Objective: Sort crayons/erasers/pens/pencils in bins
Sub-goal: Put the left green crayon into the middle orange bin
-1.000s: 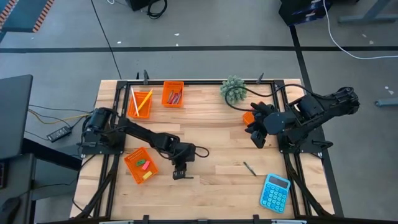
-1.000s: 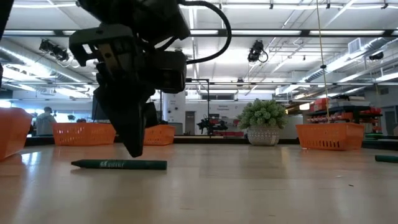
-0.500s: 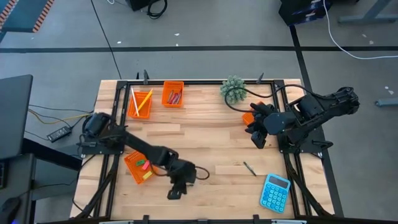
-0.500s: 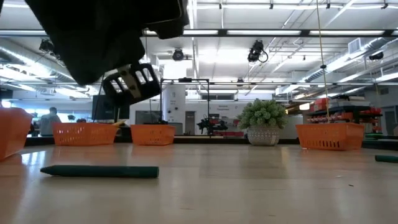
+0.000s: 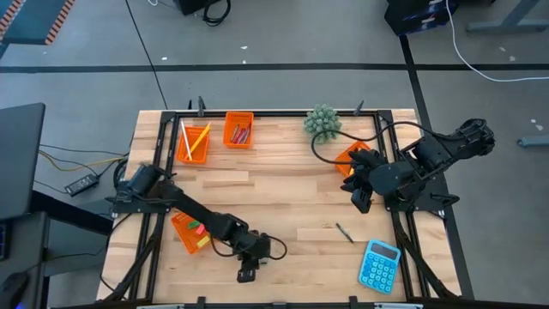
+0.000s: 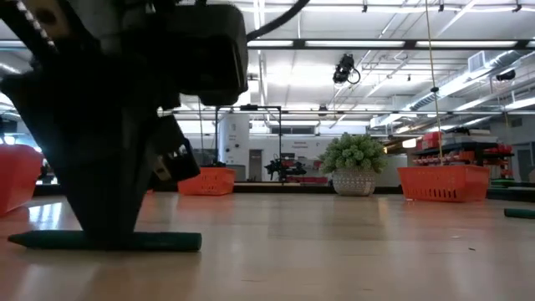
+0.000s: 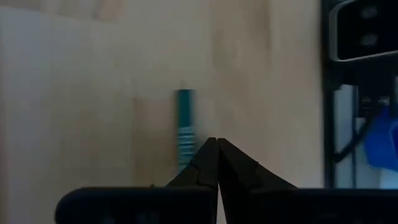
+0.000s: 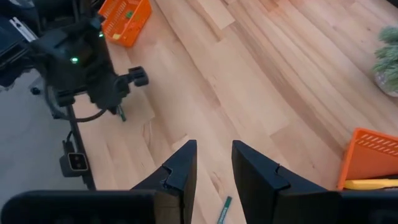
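Note:
A dark green crayon lies flat on the wood close to the table's near edge, lengthwise from left to right. My left gripper stands shut over it, fingers slanting down; in the left wrist view the crayon runs out from beside the shut fingertips. My right gripper hangs high over the table's right side, open, with nothing between its fingers. Orange bins: one with pencils, one with crayons, one with erasers, one partly under the right arm. My left gripper meets the green crayon with its shut fingertips, slanting down from above. The tips stand at the crayon's near side, partway along its length, and one finger covers the exact place of touch. The crayon lies flat on the table.
A short dark green stick lies loose right of centre, also in the right wrist view. A blue calculator sits at the near right corner and a small potted plant at the far edge. The black frame rails line the table's edges.
My left gripper has travelled toward the table's near edge, staying low over the wood. The green crayon has slid along the table with it toward the near edge, still lying flat and crosswise.

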Robot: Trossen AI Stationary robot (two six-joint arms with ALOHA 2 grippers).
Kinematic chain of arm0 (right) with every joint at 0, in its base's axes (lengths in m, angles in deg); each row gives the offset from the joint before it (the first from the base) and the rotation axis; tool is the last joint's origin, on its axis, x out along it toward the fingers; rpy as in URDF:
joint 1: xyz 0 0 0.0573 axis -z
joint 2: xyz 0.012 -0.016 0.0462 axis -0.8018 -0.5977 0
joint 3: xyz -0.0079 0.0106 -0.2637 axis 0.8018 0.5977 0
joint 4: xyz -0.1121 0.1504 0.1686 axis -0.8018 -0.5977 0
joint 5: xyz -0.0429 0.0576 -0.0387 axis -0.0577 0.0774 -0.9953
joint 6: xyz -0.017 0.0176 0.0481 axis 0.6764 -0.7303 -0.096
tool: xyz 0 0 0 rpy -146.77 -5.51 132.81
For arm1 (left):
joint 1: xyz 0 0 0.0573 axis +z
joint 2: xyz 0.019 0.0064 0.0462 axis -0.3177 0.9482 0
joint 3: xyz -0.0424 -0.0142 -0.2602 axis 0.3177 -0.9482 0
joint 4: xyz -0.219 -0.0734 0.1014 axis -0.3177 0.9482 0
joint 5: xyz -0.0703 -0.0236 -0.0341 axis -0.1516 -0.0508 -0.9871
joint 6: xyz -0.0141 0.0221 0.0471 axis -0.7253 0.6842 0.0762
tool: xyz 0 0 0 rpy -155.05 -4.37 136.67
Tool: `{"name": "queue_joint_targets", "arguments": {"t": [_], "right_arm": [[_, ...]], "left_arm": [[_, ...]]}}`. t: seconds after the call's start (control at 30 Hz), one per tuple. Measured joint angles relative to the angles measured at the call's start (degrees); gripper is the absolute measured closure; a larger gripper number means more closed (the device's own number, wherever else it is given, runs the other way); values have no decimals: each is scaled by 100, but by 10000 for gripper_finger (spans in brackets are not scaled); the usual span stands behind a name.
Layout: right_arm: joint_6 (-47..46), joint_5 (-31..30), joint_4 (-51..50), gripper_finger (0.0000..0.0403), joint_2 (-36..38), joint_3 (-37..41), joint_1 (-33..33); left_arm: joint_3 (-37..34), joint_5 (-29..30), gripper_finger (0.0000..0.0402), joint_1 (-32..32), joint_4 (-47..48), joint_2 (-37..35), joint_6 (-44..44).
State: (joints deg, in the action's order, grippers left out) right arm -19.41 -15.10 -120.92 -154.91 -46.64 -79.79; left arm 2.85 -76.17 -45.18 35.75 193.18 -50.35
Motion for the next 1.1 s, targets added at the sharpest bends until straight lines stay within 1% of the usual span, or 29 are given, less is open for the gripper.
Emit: {"name": "queue_joint_targets", "arguments": {"t": [0.23,0.37,0.5,0.63,0.83,0.97,1.1], "right_arm": [[-254,-126,-4,296,0,0,-194],[-269,-126,-4,296,0,0,-257],[-273,-126,-6,296,0,0,-259],[-273,-126,-4,296,0,0,-259],[-337,-126,-4,296,0,0,-259],[-343,-126,-4,296,0,0,-259],[-368,-126,-4,296,0,0,-259]], "left_arm": [[17,-16,378,88,76,126,10],[23,-17,382,187,197,129,148],[17,-295,393,442,364,116,272],[17,-498,392,753,605,116,487],[21,-811,375,1227,923,98,1027],[191,-803,387,1548,1345,76,1467],[587,-845,395,1897,1992,73,1974]]}}
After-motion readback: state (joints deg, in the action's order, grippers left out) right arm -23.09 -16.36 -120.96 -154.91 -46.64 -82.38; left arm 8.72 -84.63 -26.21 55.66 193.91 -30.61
